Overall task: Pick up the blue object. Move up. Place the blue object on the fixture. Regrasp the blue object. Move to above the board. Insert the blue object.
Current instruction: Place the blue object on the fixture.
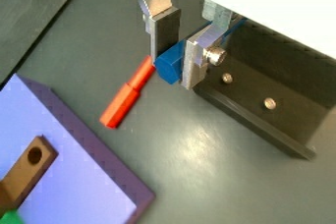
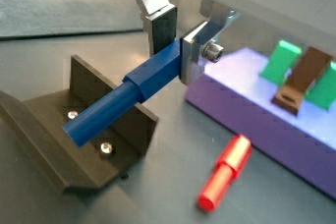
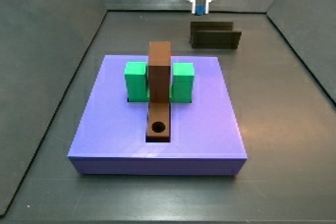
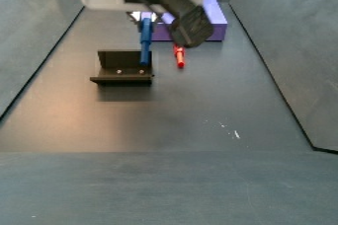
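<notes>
Honestly, gripper (image 2: 182, 39) is pinching the blue rod (image 2: 125, 98) over the fixture (image 2: 79, 154); lower it straight, then release gently.

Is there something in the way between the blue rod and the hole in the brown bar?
Nothing visible. The gripper holds the blue rod over the fixture; the brown bar has its hole uncovered.

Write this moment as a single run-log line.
gripper: shut on blue object | blue object: held over fixture | board: hole empty
</notes>
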